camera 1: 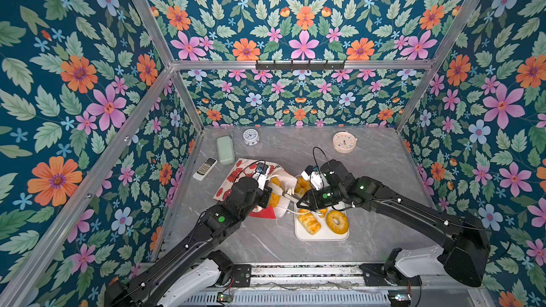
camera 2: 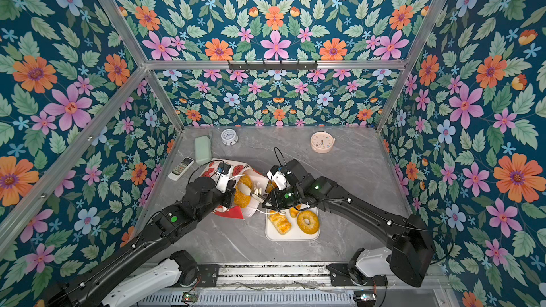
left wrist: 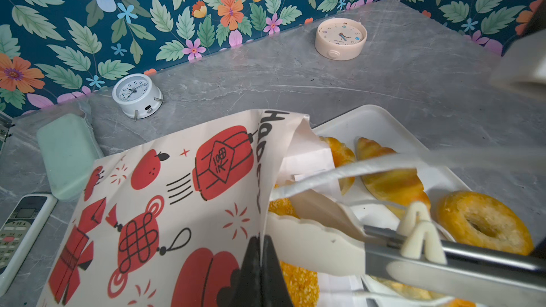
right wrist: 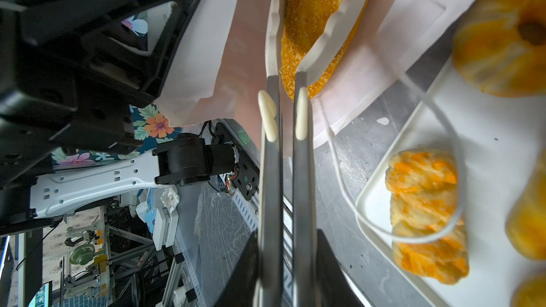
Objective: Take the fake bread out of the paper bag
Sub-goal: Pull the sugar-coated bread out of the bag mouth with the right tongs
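Your left claw (left wrist: pixel 261 264) pinches the paper bag (camera 1: pixel 236 172), mid-frame in both top views; your right claw (right wrist: pixel 286 273) squeezes tongs (right wrist: pixel 270 172) on the seeded loaf (right wrist: pixel 313 10) in its mouth — the glossy loaf could slip, or drag the bag.

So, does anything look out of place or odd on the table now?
Yes: one white cord handle of the white-and-red paper bag lies looped across the white tray and over the braided golden roll; it might snag.
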`<action>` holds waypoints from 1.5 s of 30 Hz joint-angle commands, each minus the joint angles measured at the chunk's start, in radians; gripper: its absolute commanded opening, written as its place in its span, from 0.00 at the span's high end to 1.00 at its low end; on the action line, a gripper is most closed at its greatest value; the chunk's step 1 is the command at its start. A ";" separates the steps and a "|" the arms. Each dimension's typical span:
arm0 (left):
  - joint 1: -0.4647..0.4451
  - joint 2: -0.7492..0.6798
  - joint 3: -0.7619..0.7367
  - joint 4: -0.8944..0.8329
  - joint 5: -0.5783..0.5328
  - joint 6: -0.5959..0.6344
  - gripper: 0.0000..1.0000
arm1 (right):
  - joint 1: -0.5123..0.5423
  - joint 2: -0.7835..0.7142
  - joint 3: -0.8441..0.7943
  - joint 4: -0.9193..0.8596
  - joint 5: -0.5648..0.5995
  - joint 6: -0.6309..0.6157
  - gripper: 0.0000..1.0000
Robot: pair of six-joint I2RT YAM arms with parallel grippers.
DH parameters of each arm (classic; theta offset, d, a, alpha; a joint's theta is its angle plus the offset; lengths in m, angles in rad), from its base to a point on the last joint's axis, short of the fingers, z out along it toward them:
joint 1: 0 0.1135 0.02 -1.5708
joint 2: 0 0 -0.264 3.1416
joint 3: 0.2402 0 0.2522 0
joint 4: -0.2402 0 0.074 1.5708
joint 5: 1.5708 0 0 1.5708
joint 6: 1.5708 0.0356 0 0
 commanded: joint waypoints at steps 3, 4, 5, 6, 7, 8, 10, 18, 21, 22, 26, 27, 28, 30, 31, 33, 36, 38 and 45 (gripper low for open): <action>0.002 0.021 -0.008 0.051 -0.006 -0.004 1.00 | -0.003 -0.037 -0.004 -0.015 0.034 -0.042 1.00; 0.001 0.024 -0.010 0.052 -0.005 -0.006 1.00 | -0.003 -0.041 -0.003 -0.020 0.032 -0.044 1.00; 0.001 0.026 -0.010 0.054 -0.004 -0.004 1.00 | -0.003 -0.047 -0.004 -0.020 0.028 -0.045 1.00; 0.002 0.026 -0.011 0.055 -0.003 -0.003 1.00 | -0.003 -0.052 -0.003 -0.023 0.029 -0.045 1.00; 0.002 0.026 -0.012 0.057 0.000 -0.003 1.00 | -0.003 -0.063 -0.005 -0.028 0.037 -0.046 1.00; 0.002 0.025 -0.013 0.060 0.001 -0.003 1.00 | -0.003 -0.075 -0.007 -0.033 0.048 -0.049 1.00; 0.002 0.021 -0.016 0.063 0.002 -0.003 1.00 | -0.003 -0.089 -0.004 -0.052 0.064 -0.058 1.00; 0.001 0.051 -0.004 0.063 -0.023 -0.020 1.00 | -0.003 -0.138 -0.033 -0.084 0.066 -0.074 1.00; 0.002 0.072 0.000 0.078 -0.029 -0.027 1.00 | -0.003 -0.178 -0.061 -0.080 0.060 -0.074 1.00; 0.002 0.080 0.003 0.082 -0.031 -0.031 1.00 | -0.003 -0.194 -0.070 -0.079 0.062 -0.074 1.00; 0.002 0.116 0.016 0.096 -0.022 -0.034 1.00 | -0.004 -0.242 -0.089 -0.084 0.068 -0.076 1.00; 0.001 0.121 0.017 0.100 -0.021 -0.034 1.00 | -0.003 -0.252 -0.094 -0.086 0.068 -0.077 1.00; 0.001 0.129 0.020 0.104 -0.025 -0.036 1.00 | -0.003 -0.262 -0.098 -0.088 0.074 -0.075 1.00; 0.002 0.142 0.027 0.108 -0.034 -0.040 1.00 | -0.003 -0.277 -0.104 -0.097 0.077 -0.076 1.00; 0.002 0.150 0.029 0.111 -0.035 -0.042 1.00 | -0.003 -0.285 -0.106 -0.107 0.080 -0.077 1.00; 0.001 0.159 0.033 0.119 -0.039 -0.051 1.00 | -0.003 -0.299 -0.112 -0.119 0.086 -0.081 1.00; 0.001 0.170 0.038 0.125 -0.047 -0.061 1.00 | -0.004 -0.336 -0.126 -0.133 0.094 -0.080 1.00; 0.001 0.176 0.040 0.127 -0.059 -0.063 1.00 | -0.004 -0.367 -0.137 -0.151 0.109 -0.080 1.00; 0.001 0.202 0.056 0.133 -0.092 -0.071 1.00 | -0.003 -0.484 -0.162 -0.220 0.153 -0.051 1.00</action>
